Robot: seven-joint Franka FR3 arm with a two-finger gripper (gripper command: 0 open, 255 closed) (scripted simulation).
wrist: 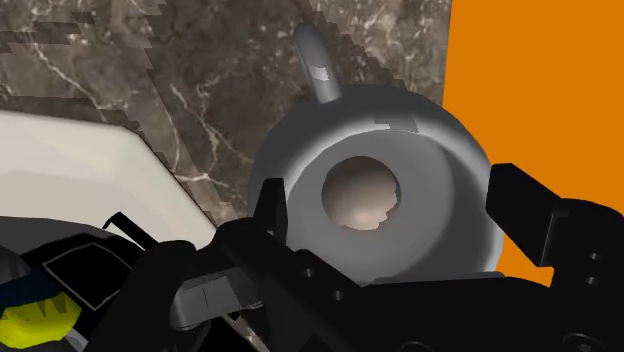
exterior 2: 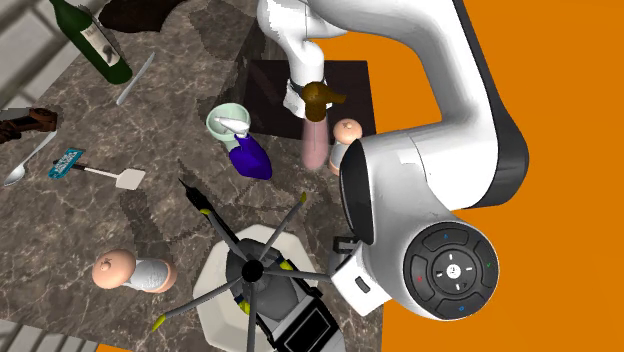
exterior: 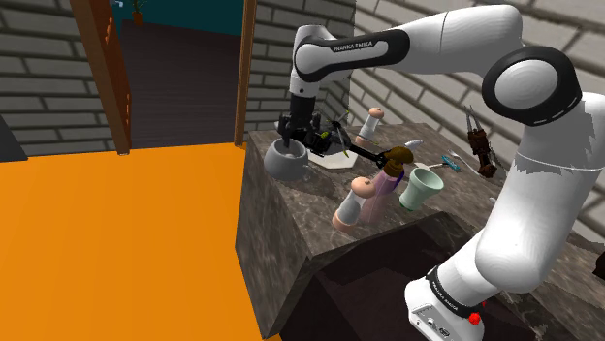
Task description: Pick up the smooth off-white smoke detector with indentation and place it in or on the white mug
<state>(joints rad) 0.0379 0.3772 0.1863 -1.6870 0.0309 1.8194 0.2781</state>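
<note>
Wrist view, tool [wrist: 388, 200] released, round smoke detector [wrist: 360, 195] flat, face-up inside grey mug [wrist: 450, 150].

We find flat, even light across all 3 views. The orange floor [exterior: 116, 242] glows bright, the marble counter [exterior 2: 80, 230] lies dim under soft shadows, and the mug [wrist: 440, 180] reads grey with gentle shading.
</note>
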